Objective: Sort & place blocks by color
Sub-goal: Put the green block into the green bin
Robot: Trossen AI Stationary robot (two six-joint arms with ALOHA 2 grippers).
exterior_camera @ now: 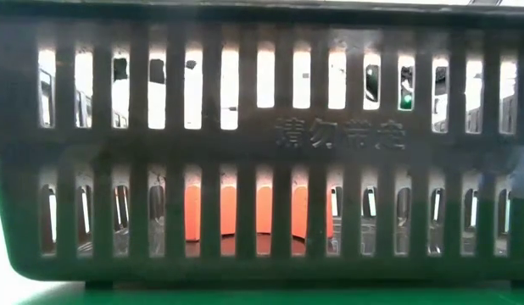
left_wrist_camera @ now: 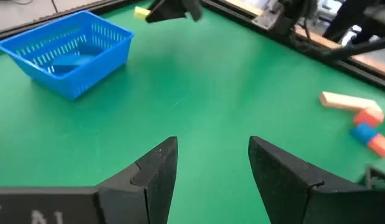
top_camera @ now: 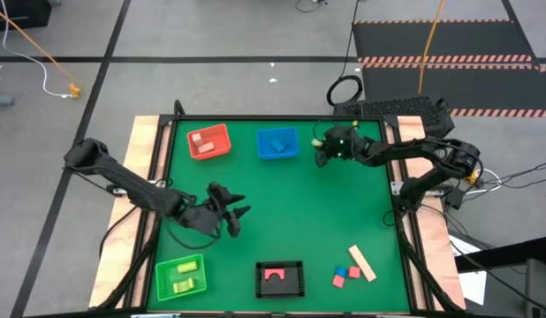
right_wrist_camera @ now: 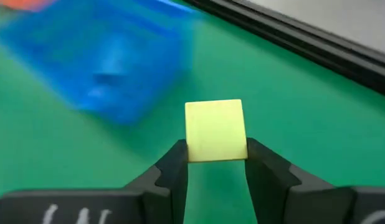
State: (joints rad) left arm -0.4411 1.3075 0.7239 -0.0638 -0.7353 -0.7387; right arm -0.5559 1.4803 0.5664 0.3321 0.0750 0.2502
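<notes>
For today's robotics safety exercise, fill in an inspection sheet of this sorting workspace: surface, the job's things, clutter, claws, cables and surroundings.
Surface: green mat in a wooden-edged frame.
Job's things: yellow-green block held; tan bar, two red blocks and blue block loose near the front right; red basket, blue basket, green basket and black basket each hold pieces.
Clutter: nothing seen.
Claws: left claw open, empty, above the mat; right claw shut on the yellow-green block beside the blue basket.
Cables: coiled black cable on the floor.
Surroundings: grey floor, striped mat.
</notes>
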